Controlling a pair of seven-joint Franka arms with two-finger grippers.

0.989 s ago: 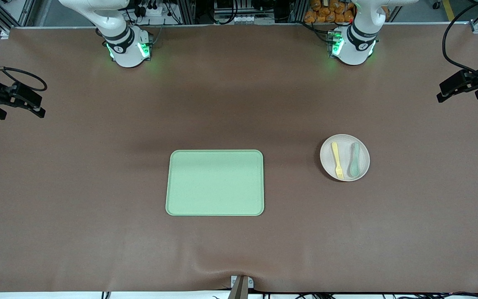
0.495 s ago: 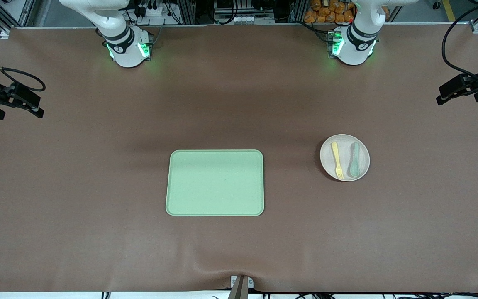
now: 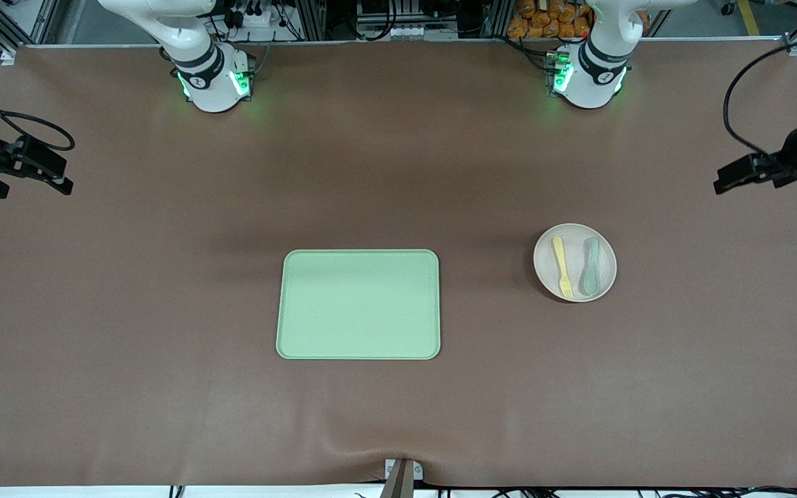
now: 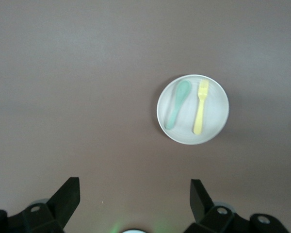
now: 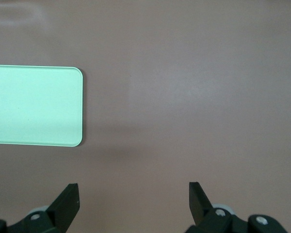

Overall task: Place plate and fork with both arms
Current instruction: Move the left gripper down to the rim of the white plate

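The pale round plate (image 3: 573, 234) (image 4: 189, 132) lies on the brown table toward the left arm's end. The yellow fork (image 3: 562, 266) (image 4: 200, 113) rests in it, beside a muted green spoon (image 3: 591, 266) (image 4: 176, 104). My left gripper (image 3: 727, 177) (image 4: 134, 194) hangs open and empty over the bare table at that end, well apart from the plate. At the right arm's end, my right gripper (image 3: 59, 176) (image 5: 134, 196) is also open and empty, high over bare table.
A rectangular light-green tray (image 3: 358, 304) (image 5: 34, 104) sits mid-table, between the two arms' sides and level with the plate. The arm bases (image 3: 212, 83) (image 3: 589, 79) stand along the table's edge farthest from the front camera.
The left gripper has swung inward over the table, a little closer to the plate. The right gripper has shifted only slightly. Plate, fork and tray have not moved.
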